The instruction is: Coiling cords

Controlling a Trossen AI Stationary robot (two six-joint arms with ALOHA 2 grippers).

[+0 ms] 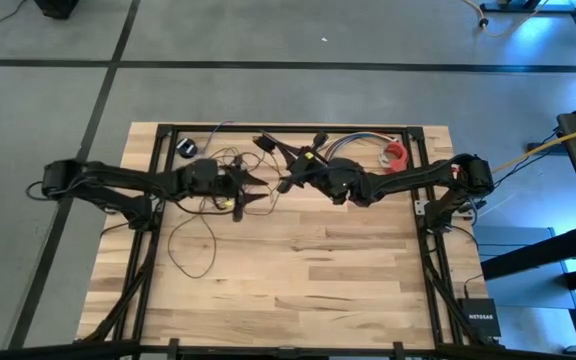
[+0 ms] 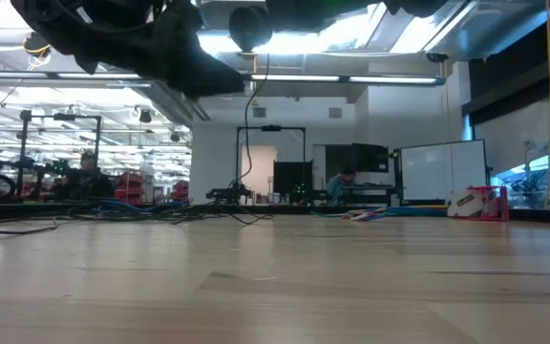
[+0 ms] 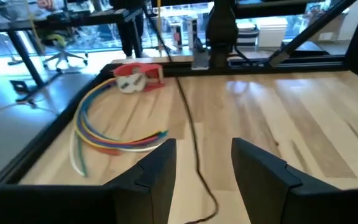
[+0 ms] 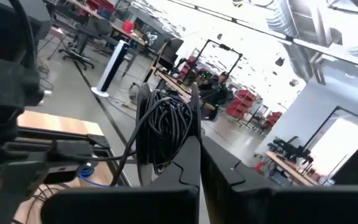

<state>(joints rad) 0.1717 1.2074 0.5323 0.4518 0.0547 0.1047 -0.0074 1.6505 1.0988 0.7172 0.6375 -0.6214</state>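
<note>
The cords are one thin dark wire. Part of it is a tight coil (image 4: 163, 127) on a spool on which my right gripper (image 1: 286, 182) is shut, above the table's far middle. Loose loops (image 1: 193, 240) lie on the wood at the left, and the small black puck (image 1: 186, 148) rests by the far left rail. One strand (image 2: 248, 124) hangs from the grippers down to the table. My left gripper (image 1: 258, 190) stands open just left of the right one. In its wrist view a strand (image 3: 191, 124) hanging above the table shows through the gap between the fingers (image 3: 204, 149). My right gripper pinches the spool's thin side (image 4: 179, 155) disc between its two shut fingers. The coil stands up past the fingertips, clear of the table. Loose strands (image 4: 126, 155) trail from it down toward my left arm.
A bundle of multicoloured wires (image 3: 104, 134) and a red tape roll (image 1: 396, 153) lie at the far right. A black frame rail (image 1: 288, 128) runs along the table's far edge. Bare wood (image 1: 298, 290) fills the near half. A yellow cable (image 1: 538, 150) runs off the table's right.
</note>
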